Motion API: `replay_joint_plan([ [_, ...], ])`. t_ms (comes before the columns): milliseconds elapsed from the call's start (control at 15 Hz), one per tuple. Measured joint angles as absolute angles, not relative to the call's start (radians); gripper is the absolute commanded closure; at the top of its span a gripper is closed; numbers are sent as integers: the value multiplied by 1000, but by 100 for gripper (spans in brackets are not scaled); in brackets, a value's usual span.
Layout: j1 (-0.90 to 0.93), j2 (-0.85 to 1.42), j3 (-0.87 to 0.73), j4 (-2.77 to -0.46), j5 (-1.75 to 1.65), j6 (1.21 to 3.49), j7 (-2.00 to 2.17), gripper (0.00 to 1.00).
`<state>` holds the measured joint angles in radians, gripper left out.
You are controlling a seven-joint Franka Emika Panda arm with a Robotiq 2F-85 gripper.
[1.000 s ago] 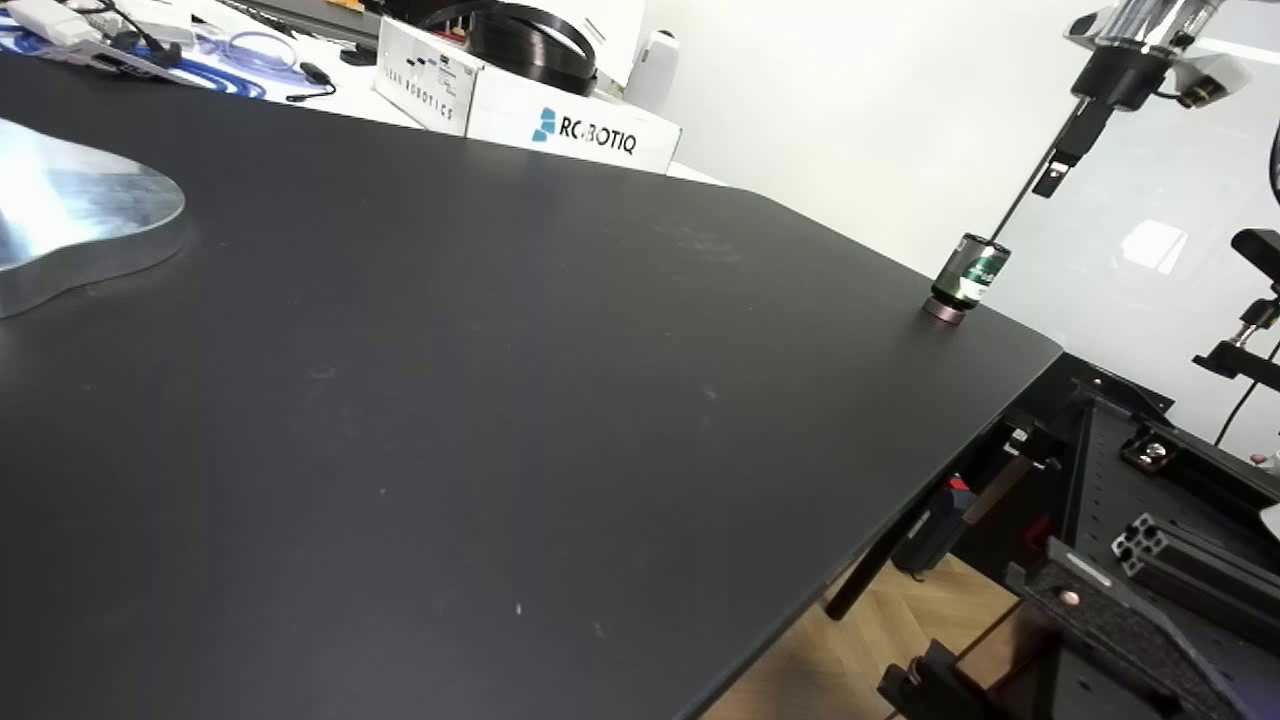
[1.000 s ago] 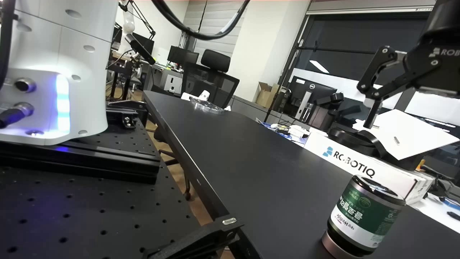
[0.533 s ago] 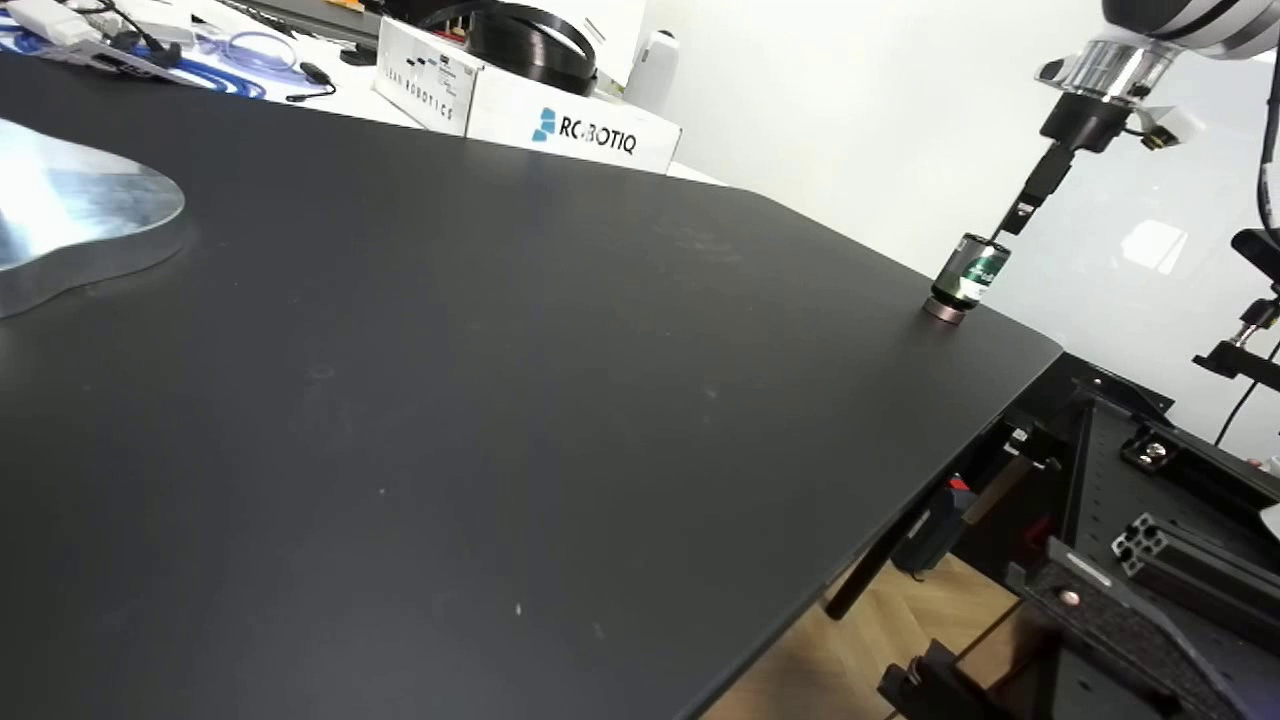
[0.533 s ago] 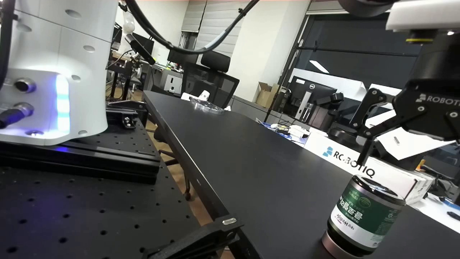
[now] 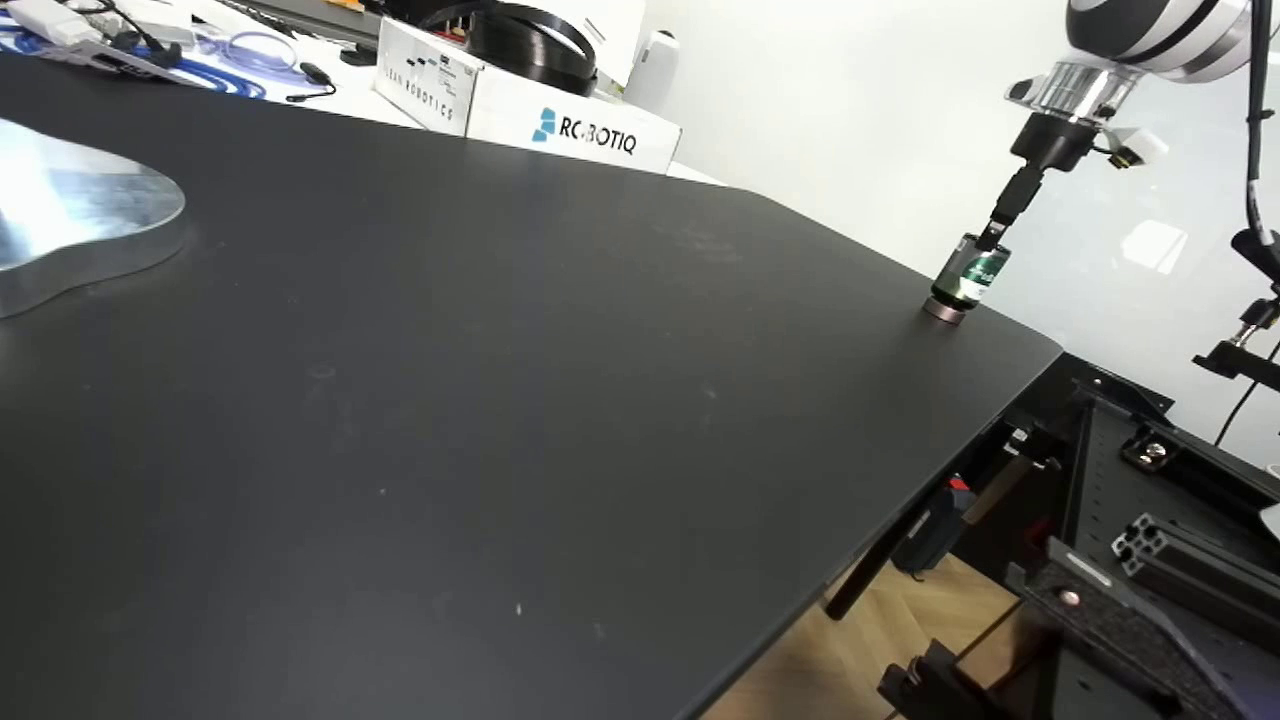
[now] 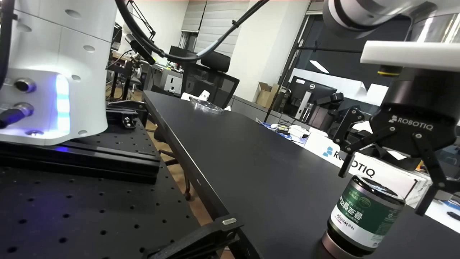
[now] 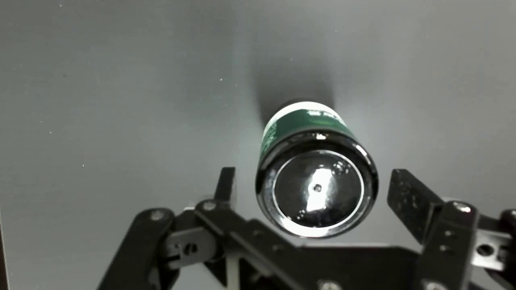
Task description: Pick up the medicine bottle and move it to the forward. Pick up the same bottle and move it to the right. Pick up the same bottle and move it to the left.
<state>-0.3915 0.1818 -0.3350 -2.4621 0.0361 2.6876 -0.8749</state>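
Observation:
The medicine bottle (image 5: pixel 968 277), dark with a green label (image 6: pixel 364 210), stands upside down on its cap on the black table, near the table's edge. Its glossy round base (image 7: pixel 322 193) faces the camera in the wrist view. My gripper (image 6: pixel 383 190) is open just above and around the bottle's upper end. In the wrist view the two fingers (image 7: pixel 411 199) stand on either side of the base, with a gap showing at each side. The gap on the left looks slightly wider. In an exterior view the near finger overlaps the bottle's top.
A white Robotiq box (image 5: pixel 570 125) sits beyond the table (image 5: pixel 450 400), with a black round object on it. A shiny metallic piece (image 5: pixel 80 200) lies at the table's far end. The white robot base (image 6: pixel 64 82) rises from a perforated platform (image 6: pixel 90 216) alongside the table.
My gripper has come down to the bottle, moving left in both exterior views; both its fingers now show beside the bottle's top. The bottle has stayed where it was.

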Motion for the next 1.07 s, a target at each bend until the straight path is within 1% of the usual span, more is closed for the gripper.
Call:
replay_joint_plan([
  [67,-392,189,-334,-2461,35,2690,-873,42],
  [200,-392,200,-336,-2457,27,2675,-852,55],
  [600,-377,150,-310,-2408,3,2536,-777,55],
  [867,-299,66,-243,-2341,-1,2476,-682,55],
  [1067,-217,59,-176,-2278,-4,2452,-593,55],
])
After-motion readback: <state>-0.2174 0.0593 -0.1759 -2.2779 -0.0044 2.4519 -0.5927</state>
